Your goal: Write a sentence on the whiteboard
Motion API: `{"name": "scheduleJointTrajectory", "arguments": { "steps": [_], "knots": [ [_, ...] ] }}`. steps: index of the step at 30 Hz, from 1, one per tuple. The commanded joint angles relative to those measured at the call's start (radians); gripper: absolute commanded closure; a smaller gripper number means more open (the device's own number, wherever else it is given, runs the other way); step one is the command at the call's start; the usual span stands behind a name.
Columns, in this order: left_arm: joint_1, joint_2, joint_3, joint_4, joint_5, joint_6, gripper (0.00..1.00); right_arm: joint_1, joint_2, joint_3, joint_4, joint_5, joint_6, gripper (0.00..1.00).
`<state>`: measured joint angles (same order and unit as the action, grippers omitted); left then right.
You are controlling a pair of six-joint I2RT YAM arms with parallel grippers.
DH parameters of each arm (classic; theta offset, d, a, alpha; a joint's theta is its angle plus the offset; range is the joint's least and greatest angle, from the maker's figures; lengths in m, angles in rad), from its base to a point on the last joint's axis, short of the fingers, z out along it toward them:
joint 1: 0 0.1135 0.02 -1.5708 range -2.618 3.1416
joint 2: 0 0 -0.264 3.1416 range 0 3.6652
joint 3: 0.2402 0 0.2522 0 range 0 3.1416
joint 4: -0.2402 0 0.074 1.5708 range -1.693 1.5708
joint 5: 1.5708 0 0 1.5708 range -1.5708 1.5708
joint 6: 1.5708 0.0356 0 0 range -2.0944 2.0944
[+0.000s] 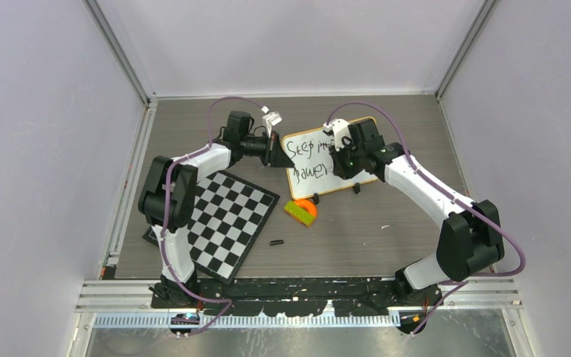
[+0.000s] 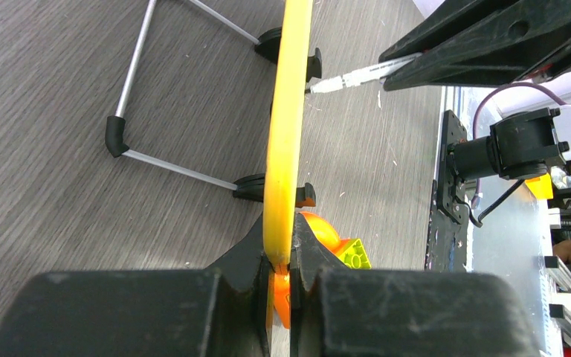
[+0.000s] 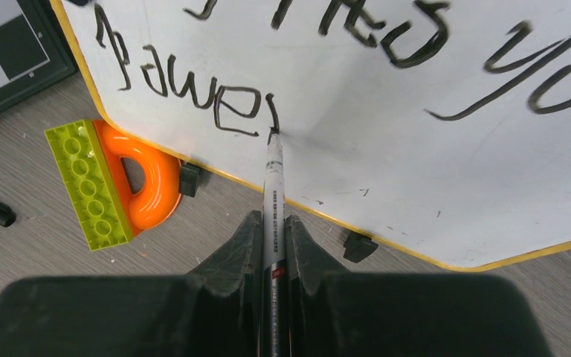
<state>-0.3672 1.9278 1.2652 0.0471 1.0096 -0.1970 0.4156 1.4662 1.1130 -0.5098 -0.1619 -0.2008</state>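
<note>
The whiteboard (image 1: 320, 171) stands tilted on two black feet at the middle back; it also shows in the right wrist view (image 3: 386, 149). The sentence (image 1: 308, 158) is dark handwriting in two lines; the lower line (image 3: 186, 93) reads "powe" with a fresh stroke after it. My left gripper (image 1: 275, 152) is shut on the whiteboard's yellowish left edge (image 2: 286, 134). My right gripper (image 3: 273, 223) is shut on a grey marker (image 3: 272, 193) whose tip touches the board at the end of the lower line. In the top view the right gripper (image 1: 340, 152) is over the board.
An orange and lime toy block (image 1: 300, 211) lies just in front of the board, also in the right wrist view (image 3: 111, 182). A black-and-white chequered board (image 1: 219, 223) lies at the left. A small black cap (image 1: 276, 242) lies on the table. The board's wire stand (image 2: 141, 97) shows behind it.
</note>
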Motion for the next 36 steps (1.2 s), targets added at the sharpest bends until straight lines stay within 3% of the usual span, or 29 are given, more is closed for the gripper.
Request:
{"name": "scheduleJointTrajectory", "arguments": {
  "steps": [1,12,19,36],
  "knots": [
    [-0.011,-0.013,0.022,-0.031,-0.036,0.036,1.00,-0.019,0.004,0.077,0.053,0.014,0.014,1.00],
    [-0.010,-0.013,0.028,-0.034,-0.038,0.037,1.00,-0.039,-0.006,0.088,0.028,0.016,0.002,1.00],
    [-0.010,-0.021,0.030,-0.043,-0.037,0.041,1.00,-0.038,-0.072,0.110,-0.104,-0.091,-0.011,1.00],
    [-0.018,-0.023,0.023,-0.041,-0.043,0.050,1.00,-0.037,0.023,0.087,-0.025,0.045,-0.034,1.00]
  ]
}}
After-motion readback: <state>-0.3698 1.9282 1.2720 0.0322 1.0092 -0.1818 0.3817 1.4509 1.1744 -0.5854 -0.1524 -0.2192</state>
